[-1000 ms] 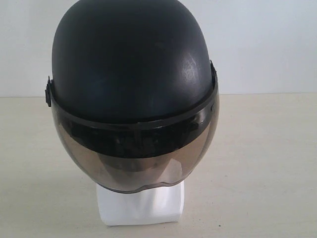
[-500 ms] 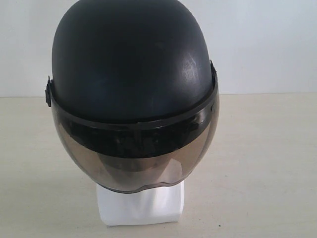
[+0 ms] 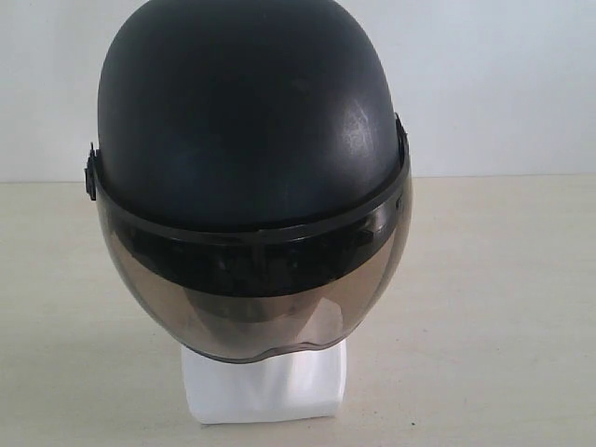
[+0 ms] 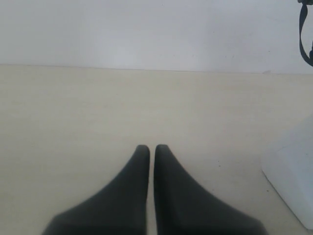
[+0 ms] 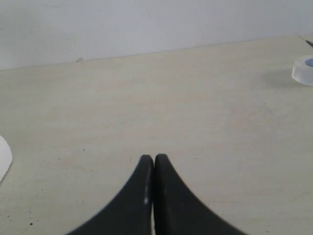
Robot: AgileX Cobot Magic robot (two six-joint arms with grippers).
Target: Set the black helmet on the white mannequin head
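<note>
The black helmet (image 3: 247, 121) sits on the white mannequin head, its smoky-brown visor (image 3: 256, 298) down over the face. Of the head, only the white squarish base (image 3: 265, 391) shows below the visor in the exterior view. Neither gripper appears in the exterior view. In the left wrist view my left gripper (image 4: 152, 148) is shut with nothing in it, low over the table, and the white base (image 4: 293, 176) stands apart from it. A dark helmet strap (image 4: 305, 34) hangs at that picture's edge. My right gripper (image 5: 153, 157) is shut and empty over bare table.
A pale beige table (image 3: 494, 307) runs to a white wall (image 3: 503, 84) behind. A roll of clear tape (image 5: 304, 69) lies on the table in the right wrist view. A white rounded edge (image 5: 4, 156) shows at that view's side.
</note>
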